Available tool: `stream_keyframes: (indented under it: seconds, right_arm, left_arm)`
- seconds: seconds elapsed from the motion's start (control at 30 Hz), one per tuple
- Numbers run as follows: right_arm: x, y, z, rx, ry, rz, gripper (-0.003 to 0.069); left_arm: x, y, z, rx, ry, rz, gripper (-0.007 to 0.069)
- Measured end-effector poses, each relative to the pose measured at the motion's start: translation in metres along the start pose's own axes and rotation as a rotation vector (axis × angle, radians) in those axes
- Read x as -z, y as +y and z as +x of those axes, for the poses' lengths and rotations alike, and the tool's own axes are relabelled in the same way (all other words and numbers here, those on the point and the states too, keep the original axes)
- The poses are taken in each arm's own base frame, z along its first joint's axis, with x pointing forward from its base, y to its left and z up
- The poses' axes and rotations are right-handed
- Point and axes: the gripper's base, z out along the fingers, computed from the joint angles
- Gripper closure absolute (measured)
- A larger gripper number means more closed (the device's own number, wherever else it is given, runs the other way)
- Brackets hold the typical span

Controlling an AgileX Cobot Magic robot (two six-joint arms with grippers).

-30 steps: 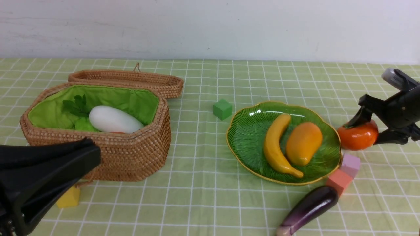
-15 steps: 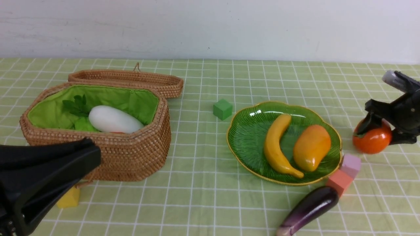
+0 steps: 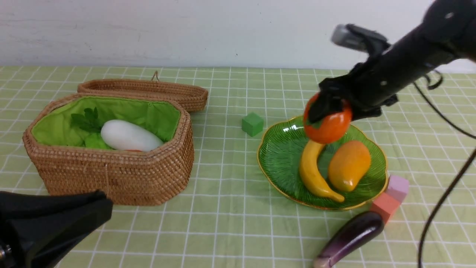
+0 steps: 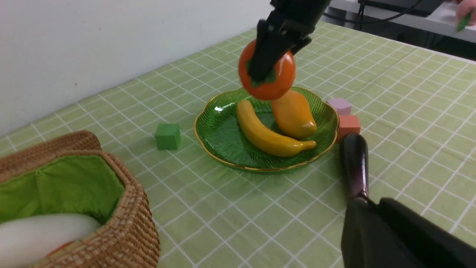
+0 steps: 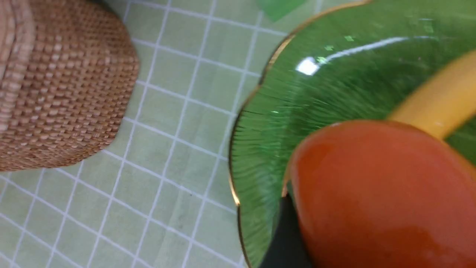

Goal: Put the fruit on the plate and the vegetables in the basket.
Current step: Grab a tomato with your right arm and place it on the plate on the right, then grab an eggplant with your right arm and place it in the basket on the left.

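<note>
- Moved since a second ago: persimmon (image 3: 329, 126), then on the cloth at the plate's three o'clock, now lifted clear and hanging over the plate's twelve o'clock edge, above the banana's far tip. The left gripper has also sunk a little lower.
- Left gripper (image 3: 100, 208): black, at the basket's seven o'clock, fingers pressed together, nothing between them.
- Basket (image 3: 111, 175): brown wicker, green lining, open. Lid (image 3: 148, 91) lies at its twelve o'clock.
- Basket contents: white radish (image 3: 128, 136), with leaves (image 3: 87, 121) at its ten o'clock. A pale green gourd (image 3: 95, 142) is partly hidden beside it. An orange sliver at the near rim is too little to name.
- Green cube (image 3: 252, 124): alone on the checked cloth (image 3: 223, 223), at the plate's ten o'clock.
- Plate (image 3: 279, 156): green, gold-rimmed, holding a banana (image 3: 312, 171) and, close at its three o'clock, a mango (image 3: 347, 165).
- Right gripper (image 3: 336, 108): clamped on the persimmon, one finger across the calyx side.
- Pink cube (image 3: 397, 187) and coral cube (image 3: 385, 205): together at the plate's four o'clock rim.
- Eggplant (image 3: 351, 236): on the cloth at the plate's five o'clock, one end by the coral cube, outside the basket.
</note>
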Motion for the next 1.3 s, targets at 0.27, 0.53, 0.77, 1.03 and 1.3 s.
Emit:
stream_keyframes:
  seconds: [0.27,0.53,0.77,1.03,1.3]
  right_arm:
    - [-0.049,0.008,0.0,0.058,-0.062,0.058,0.0143]
    - [-0.063,0.002,0.002,0.016,-0.057,0.064,-0.0015]
    - [-0.033,0.014,-0.001,0.073,0.004,0.069,0.0064]
    - [0.065,0.043,0.022,0.173,0.177,0.091,0.0529]
    - [0.098,0.068,0.122,0.506,0.347,0.048,0.0623]
  left_arm:
    - [0.0,0.0,0.002,0.01,0.019,-0.001,0.0589]
    - [0.0,0.0,0.004,0.01,0.047,-0.001,0.0589]
    - [0.0,0.0,0.006,0.01,0.07,-0.001,0.0589]
    - [0.001,0.0,0.01,-0.001,0.115,-0.001,0.0589]
    - [0.005,-0.003,0.029,0.009,0.323,0.035,0.0589]
